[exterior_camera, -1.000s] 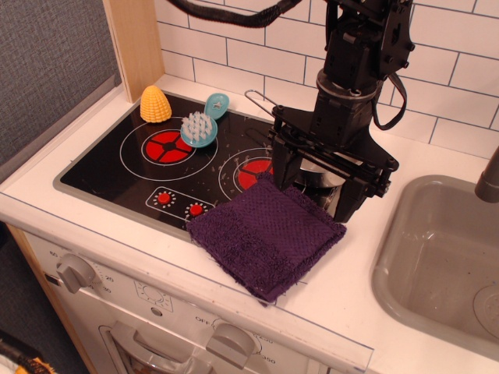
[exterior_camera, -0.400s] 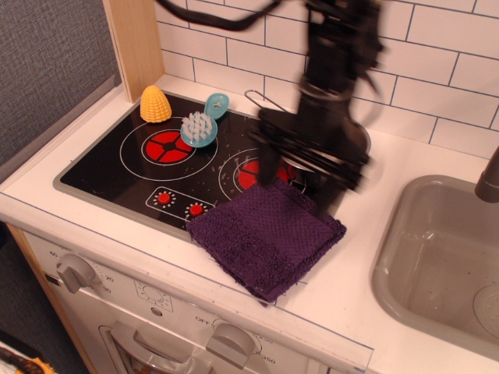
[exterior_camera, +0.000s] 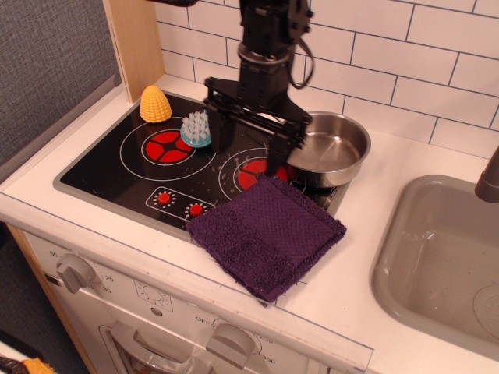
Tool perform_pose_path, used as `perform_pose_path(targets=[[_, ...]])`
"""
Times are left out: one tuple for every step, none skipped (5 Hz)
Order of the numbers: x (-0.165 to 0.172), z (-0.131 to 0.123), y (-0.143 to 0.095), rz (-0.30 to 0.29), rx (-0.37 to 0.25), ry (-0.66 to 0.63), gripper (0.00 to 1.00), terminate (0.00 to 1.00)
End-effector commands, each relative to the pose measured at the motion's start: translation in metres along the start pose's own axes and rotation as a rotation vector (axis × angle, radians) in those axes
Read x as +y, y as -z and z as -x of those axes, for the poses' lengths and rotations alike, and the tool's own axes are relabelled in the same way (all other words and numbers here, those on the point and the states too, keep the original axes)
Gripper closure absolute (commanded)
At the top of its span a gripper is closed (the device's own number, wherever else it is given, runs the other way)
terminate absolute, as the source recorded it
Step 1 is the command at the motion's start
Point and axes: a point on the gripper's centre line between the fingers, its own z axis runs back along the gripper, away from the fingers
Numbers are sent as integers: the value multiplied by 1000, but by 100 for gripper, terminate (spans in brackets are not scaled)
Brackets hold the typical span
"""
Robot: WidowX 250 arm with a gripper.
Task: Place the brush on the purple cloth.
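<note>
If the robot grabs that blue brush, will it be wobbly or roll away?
Probably not. The brush lies bristles-up on its round back on the glossy stove, so it might rock or slide if nudged. It looks like hard plastic, likely stiff and light. The open pincer seems wide enough to grip it.

The white counter (exterior_camera: 366, 234) is carrying a black stovetop (exterior_camera: 140, 167) with 2 red burners. The purple cloth (exterior_camera: 267, 234) is lying at the stovetop's front right corner, overhanging onto the counter. A grey sink (exterior_camera: 437, 257) is sitting right of the stovetop.
</note>
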Motion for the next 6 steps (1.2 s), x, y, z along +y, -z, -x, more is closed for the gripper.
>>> perform_pose_path(targets=[[50,-38,3,-5,-44,-90,0,0],[68,-42,5,5,-45,-121,0,0],[77,-40,-3,-4,-68,-136,0,0],[81,-38,9,16,-42,-143,0,0],[78,-37,23,20,-26,-146,0,0],[65,-38,50,56,18,-134,0,0]])
